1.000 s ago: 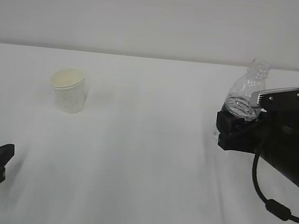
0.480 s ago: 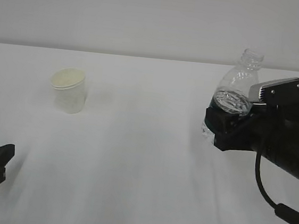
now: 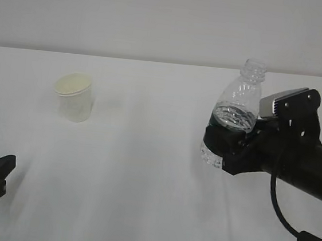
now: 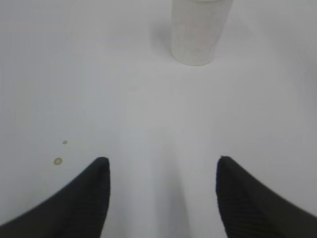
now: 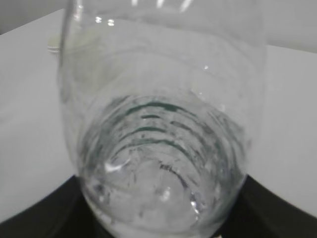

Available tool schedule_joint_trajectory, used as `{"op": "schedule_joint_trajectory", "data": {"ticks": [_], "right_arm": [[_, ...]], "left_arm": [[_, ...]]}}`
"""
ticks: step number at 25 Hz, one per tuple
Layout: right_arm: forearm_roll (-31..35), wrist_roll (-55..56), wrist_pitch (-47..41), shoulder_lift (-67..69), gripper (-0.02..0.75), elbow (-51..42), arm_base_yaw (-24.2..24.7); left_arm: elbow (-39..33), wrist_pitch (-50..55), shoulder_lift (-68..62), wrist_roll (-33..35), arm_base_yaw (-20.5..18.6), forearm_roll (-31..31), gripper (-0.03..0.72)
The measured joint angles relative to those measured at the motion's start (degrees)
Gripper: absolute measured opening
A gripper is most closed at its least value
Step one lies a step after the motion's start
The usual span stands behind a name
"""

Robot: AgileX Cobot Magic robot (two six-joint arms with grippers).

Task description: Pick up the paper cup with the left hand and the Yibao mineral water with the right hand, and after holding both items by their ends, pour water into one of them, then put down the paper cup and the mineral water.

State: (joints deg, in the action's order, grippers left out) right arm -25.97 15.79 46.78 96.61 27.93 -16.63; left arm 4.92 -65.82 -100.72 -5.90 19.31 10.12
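From the side we see our right gripper (image 3: 227, 147) squeezing the Yibao mineral water (image 3: 233, 114) low down. The bottle is off the table (image 3: 144, 170), tipped a little, with no cap, so water could slosh out. The paper cup (image 3: 75, 96) stands alone, far left.

Our left wrist camera shows our left gripper (image 4: 161, 198) wide open and empty, with the cup straight ahead.

Our right wrist camera shows the bottle up close, with water inside. It could slip.
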Motion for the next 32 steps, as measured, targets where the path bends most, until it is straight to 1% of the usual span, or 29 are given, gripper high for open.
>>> {"op": "schedule_joint_trajectory", "data": {"ticks": [7, 11, 20, 28, 32], "right_arm": [[-6.4, 3.5, 1.9, -0.6, 0.473, 0.0, 0.0], [-8.2, 4.1, 1.7, -2.6, 0.473, 0.0, 0.0], [-14.9, 8.2, -4.5, -9.3, 0.473, 0.0, 0.0], [-24.1, 15.2, -5.7, -11.1, 0.473, 0.0, 0.0], [-26.7, 17.2, -5.9, -12.4, 0.473, 0.0, 0.0]], "left_arm": [[0.0, 0.0, 0.0, 0.0, 0.0, 0.0, 0.477], [0.0, 0.0, 0.0, 0.0, 0.0, 0.0, 0.477], [0.0, 0.0, 0.0, 0.0, 0.0, 0.0, 0.477], [0.0, 0.0, 0.0, 0.0, 0.0, -1.6, 0.476], [0.0, 0.0, 0.0, 0.0, 0.0, -1.8, 0.476]]}}
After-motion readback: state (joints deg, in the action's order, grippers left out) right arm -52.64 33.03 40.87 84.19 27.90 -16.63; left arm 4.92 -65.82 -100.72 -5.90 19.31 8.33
